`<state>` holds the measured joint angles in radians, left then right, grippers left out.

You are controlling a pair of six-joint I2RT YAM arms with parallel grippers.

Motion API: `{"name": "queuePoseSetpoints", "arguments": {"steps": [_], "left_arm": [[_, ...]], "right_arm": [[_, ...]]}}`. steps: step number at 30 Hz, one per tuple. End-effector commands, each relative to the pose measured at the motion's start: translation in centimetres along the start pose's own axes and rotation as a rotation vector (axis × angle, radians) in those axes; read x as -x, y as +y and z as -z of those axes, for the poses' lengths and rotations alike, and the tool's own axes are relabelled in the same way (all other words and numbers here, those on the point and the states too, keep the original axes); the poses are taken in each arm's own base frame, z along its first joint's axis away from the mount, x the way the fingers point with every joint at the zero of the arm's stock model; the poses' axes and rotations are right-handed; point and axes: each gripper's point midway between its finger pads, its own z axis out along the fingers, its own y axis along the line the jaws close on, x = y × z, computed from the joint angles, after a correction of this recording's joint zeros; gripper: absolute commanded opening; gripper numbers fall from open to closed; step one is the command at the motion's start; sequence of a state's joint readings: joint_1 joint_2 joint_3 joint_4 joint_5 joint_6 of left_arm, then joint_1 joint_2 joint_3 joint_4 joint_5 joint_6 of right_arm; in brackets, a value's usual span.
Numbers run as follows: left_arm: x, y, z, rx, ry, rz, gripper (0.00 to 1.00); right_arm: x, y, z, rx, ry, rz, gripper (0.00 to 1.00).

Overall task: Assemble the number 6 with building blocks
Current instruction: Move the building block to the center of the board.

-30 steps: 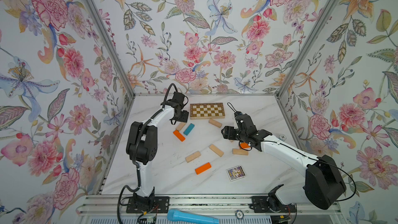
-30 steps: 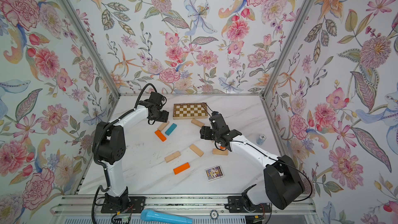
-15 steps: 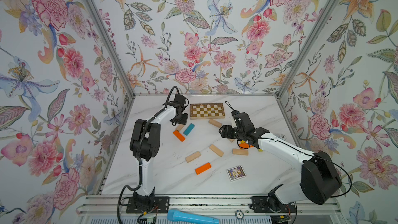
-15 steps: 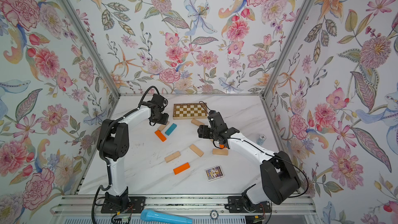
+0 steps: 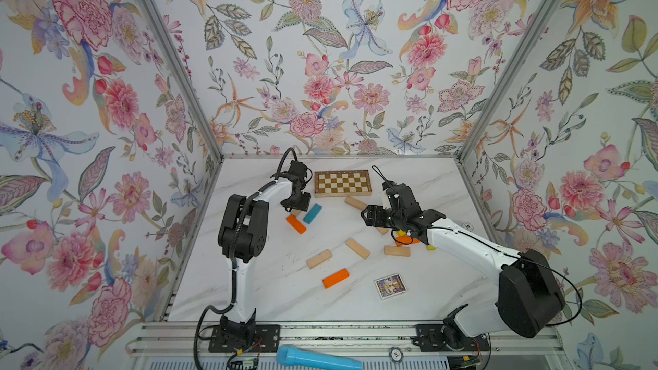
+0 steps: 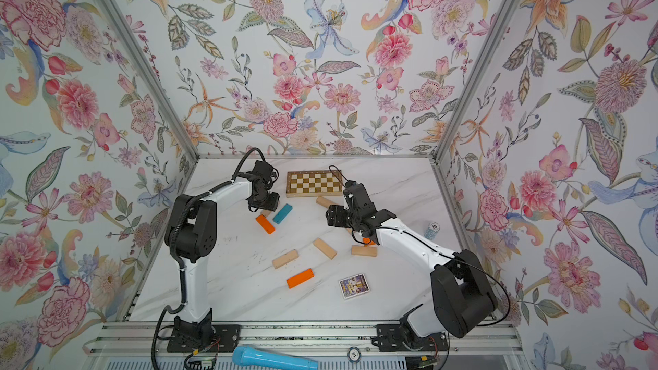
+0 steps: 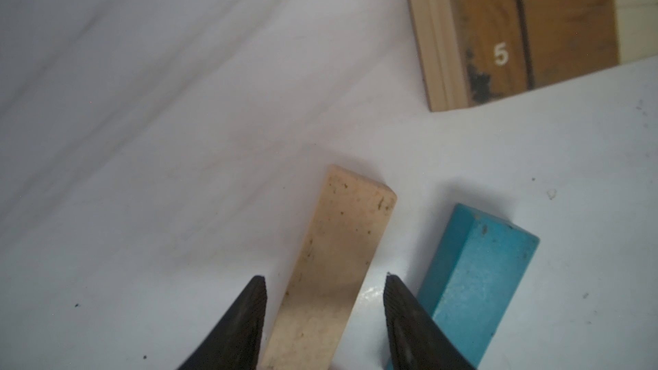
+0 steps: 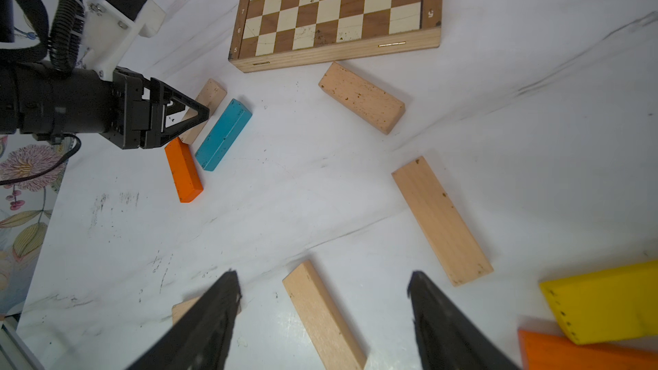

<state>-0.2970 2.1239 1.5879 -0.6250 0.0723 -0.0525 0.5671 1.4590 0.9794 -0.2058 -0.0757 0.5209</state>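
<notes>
Building blocks lie scattered on the white marble table. My left gripper [image 7: 325,277] is down at the table near the checkered board, open, its jaws either side of a pale wood block [image 7: 341,243] with a gap on each side. A teal block [image 5: 312,213] and an orange block [image 5: 296,224] lie right beside it. My right gripper [image 8: 322,275] hovers open and empty over mid-table, a pale block [image 8: 320,315] below it. Other pale blocks [image 5: 318,258] [image 5: 357,248] [image 5: 397,250] [image 5: 355,203] and an orange block [image 5: 335,278] lie loose. A yellow block [image 8: 601,300] and an orange block [image 8: 584,350] are partly under the right arm.
The checkered board [image 5: 343,182] lies at the back of the table. A small picture card [image 5: 389,285] lies near the front right, and a stack of chips [image 6: 431,229] stands by the right wall. A blue microphone [image 5: 317,359] lies on the front rail, off the table.
The left gripper's jaws have narrowed around the pale block. The right gripper has drifted a little to the left, still open.
</notes>
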Motion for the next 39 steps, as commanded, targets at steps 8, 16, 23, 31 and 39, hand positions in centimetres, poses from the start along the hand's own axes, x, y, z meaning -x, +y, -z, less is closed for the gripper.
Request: {"name": "queuePoseSetpoints", "arguments": {"steps": [8, 16, 23, 31, 39], "left_arm": [[-1.9, 1.1, -1.7, -0.007, 0.066, 0.046, 0.51], [-2.7, 0.8, -2.4, -0.024, 0.093, 0.058, 0.46], [-3.5, 2.0, -1.9, 0.008, 0.093, 0.086, 0.39], [-5.9, 4.9, -1.0, 0.033, 0.115, 0.18, 0.32], [-8.0, 4.9, 0.3, 0.03, 0.112, 0.235, 0.32]], "right_arm": [[0.7, 1.5, -0.3, 0.035, -0.004, 0.02, 0.76], [0.5, 1.8, -0.6, 0.044, 0.001, 0.025, 0.77], [0.7, 2.4, -0.6, 0.05, -0.009, 0.038, 0.77], [1.5, 3.0, -1.2, 0.073, -0.042, 0.023, 0.77], [2.1, 4.2, -1.3, 0.113, -0.043, 0.026, 0.77]]}}
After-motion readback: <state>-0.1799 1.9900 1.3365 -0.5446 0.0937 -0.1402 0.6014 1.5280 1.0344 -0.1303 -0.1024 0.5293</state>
